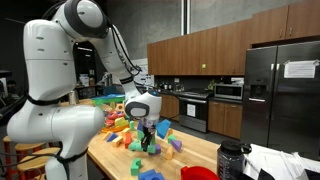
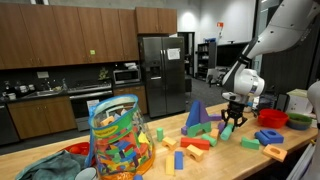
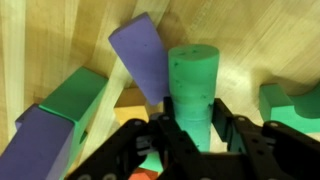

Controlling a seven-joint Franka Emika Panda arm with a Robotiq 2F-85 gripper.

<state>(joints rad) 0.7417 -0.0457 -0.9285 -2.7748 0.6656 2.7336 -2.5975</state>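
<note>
We note a green cylinder [image 3: 193, 85]: a plain round peg, matte, evenly coloured, with a flat end face pointing away from the wrist. It lies at a slant between the two black fingers [image 3: 170, 132] of the claw [image 3: 193, 125], which press against its sides, one on each flank. The claw is about halfway closed and clamped on the peg, roughly the lower half of which is hidden between the jaws. Whether the peg's far end rests on the wooden worktop [image 3: 240, 40] or hangs just above it, we cannot tell. Just beside the peg, and seemingly touching its side, lies a slanted purple block [image 3: 140, 55]. A green block [image 3: 70, 100] and a second purple piece [image 3: 35, 145] lie further over on that same side, and another green piece [image 3: 290, 100] lies apart on the opposite side. In both exterior views the claw [image 1: 147, 135] [image 2: 232, 118] points down over the scattered coloured blocks [image 2: 190, 145] near the worktop's middle, well apart from a clear bag of blocks [image 2: 115, 140].
</note>
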